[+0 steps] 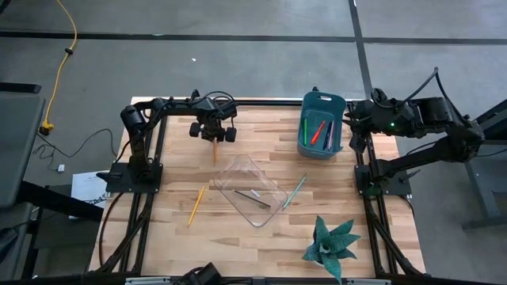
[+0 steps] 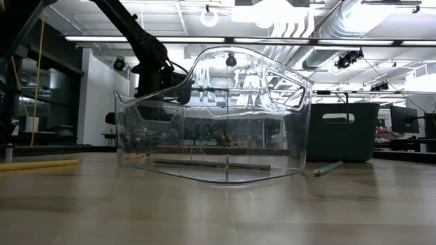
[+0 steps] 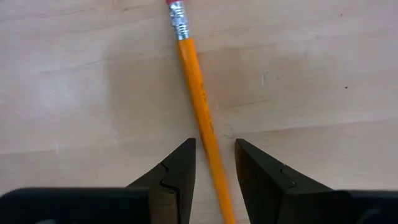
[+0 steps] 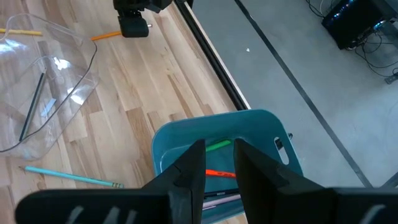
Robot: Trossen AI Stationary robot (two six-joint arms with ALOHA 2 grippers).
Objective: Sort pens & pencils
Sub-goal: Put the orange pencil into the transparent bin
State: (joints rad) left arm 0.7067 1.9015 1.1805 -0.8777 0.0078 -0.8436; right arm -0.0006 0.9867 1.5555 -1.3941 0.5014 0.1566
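Observation:
A yellow-orange pencil point(image 3: 196, 81) with a red eraser lies flat on the wooden table point(image 1: 158, 237), near the far edge. My left gripper point(image 3: 214, 155) points down over it, open. One finger stands on each side of the pencil's shaft, and neither touches it; in the high view this gripper point(image 1: 214, 136) is a little left of centre. My right gripper point(image 4: 217, 165) hangs open and holds nothing, above the teal bin point(image 1: 321, 124) that holds red, green and other pens. A second yellow pencil point(image 1: 196, 204) and a pale teal pencil point(image 1: 295, 191) lie on the table.
A clear plastic bin point(image 1: 252, 190) stands mid-table with one dark pen point(image 2: 211, 164) lying on its bottom. A green artificial plant point(image 1: 330, 247) sits at the near right. Black frame rails run along the table's left and right sides.

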